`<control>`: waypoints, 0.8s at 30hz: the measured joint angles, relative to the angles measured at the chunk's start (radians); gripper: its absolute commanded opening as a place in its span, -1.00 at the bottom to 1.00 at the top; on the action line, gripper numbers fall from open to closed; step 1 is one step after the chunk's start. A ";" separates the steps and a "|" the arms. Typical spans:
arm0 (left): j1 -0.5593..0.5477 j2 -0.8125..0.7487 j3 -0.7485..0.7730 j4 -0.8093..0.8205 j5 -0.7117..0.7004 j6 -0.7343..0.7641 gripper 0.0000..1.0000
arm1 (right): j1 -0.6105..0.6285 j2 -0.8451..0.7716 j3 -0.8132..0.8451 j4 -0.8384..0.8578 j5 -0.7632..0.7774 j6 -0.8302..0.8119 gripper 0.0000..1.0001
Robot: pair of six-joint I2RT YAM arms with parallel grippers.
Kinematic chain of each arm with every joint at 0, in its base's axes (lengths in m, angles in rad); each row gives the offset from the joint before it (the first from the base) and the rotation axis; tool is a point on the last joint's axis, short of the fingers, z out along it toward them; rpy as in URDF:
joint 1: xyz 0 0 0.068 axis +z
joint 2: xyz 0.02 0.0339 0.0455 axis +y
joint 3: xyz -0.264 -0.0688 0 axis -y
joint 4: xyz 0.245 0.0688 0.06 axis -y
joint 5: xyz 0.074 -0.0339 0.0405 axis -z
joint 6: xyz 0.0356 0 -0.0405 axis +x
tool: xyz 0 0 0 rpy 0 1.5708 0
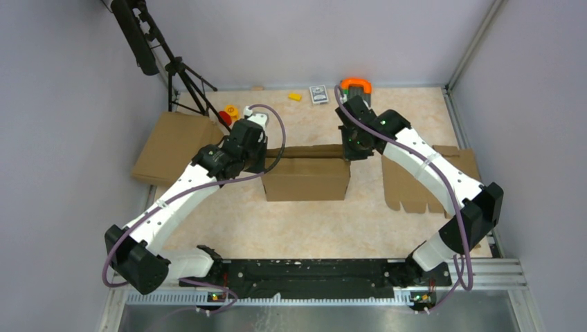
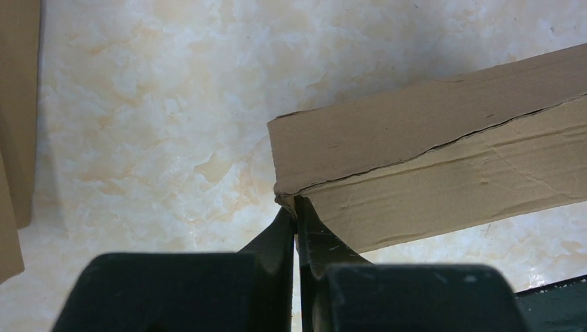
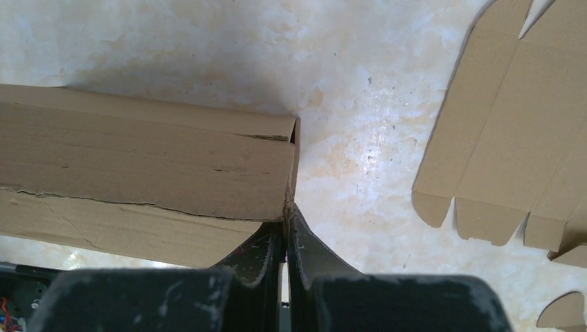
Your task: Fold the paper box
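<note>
The paper box (image 1: 306, 178) stands in the middle of the table as a shallow brown cardboard box. My left gripper (image 1: 260, 156) is at its left end, shut on the thin cardboard at the top corner (image 2: 297, 203). My right gripper (image 1: 353, 148) is at its right end, pinching the corner edge in the same way (image 3: 287, 207). In the left wrist view the box (image 2: 429, 145) runs off to the right. In the right wrist view the box (image 3: 138, 159) runs off to the left. The box's far edge shows between both wrists.
A notched flat cardboard blank (image 1: 429, 180) (image 3: 512, 138) lies right of the box. Another brown cardboard piece (image 1: 173, 145) (image 2: 17, 104) lies at the left by a black tripod (image 1: 181, 72). An orange-black tool (image 1: 356, 86), a small card box (image 1: 318, 93) and yellow and red bits (image 1: 228, 114) sit along the back.
</note>
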 measured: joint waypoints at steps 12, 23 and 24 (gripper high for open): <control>0.000 0.000 0.000 0.001 0.001 -0.009 -1.00 | 0.000 -0.032 -0.061 0.064 0.016 0.016 -1.00; -0.003 0.000 -0.003 0.007 0.015 -0.022 -1.00 | 0.001 -0.129 -0.181 0.163 0.031 0.042 -1.00; -0.003 0.000 -0.003 0.007 0.015 -0.022 -1.00 | 0.001 -0.130 -0.185 0.170 0.035 0.042 -1.00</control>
